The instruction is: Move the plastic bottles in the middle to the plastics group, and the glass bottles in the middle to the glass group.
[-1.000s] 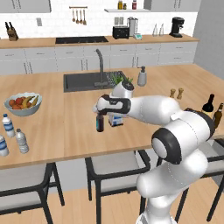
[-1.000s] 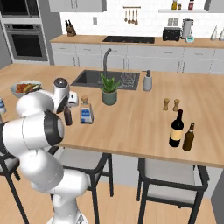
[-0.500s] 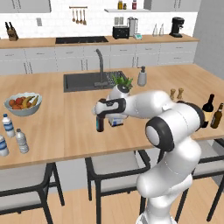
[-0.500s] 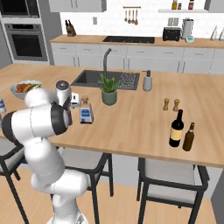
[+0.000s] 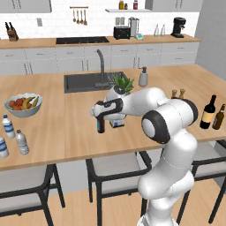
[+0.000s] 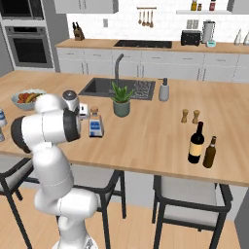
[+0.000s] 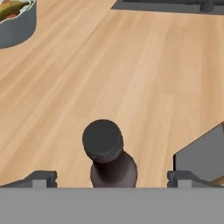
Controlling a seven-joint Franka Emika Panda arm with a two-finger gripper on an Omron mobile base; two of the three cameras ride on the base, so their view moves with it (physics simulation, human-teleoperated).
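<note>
The small near-black glass bottle stands mid-counter; its round cap sits between my fingertips. My gripper hangs open just over it, one finger on each side of the neck, not pressing it. A clear greyish water bottle with a white cap stands at the counter's left end to the right of two blue-labelled water bottles. At the right end stand the tall beige-labelled wine bottle and a shorter brown bottle.
A squat bottle with a blue label stands close beside the dark bottle, on its right. A fruit bowl lies to the left, with sink, potted plant, soap dispenser and two shakers behind. Stools line the near edge.
The arm's elbow has swung while the hand stayed over the dark bottle. The jaws remain open and the bottle has not moved.
</note>
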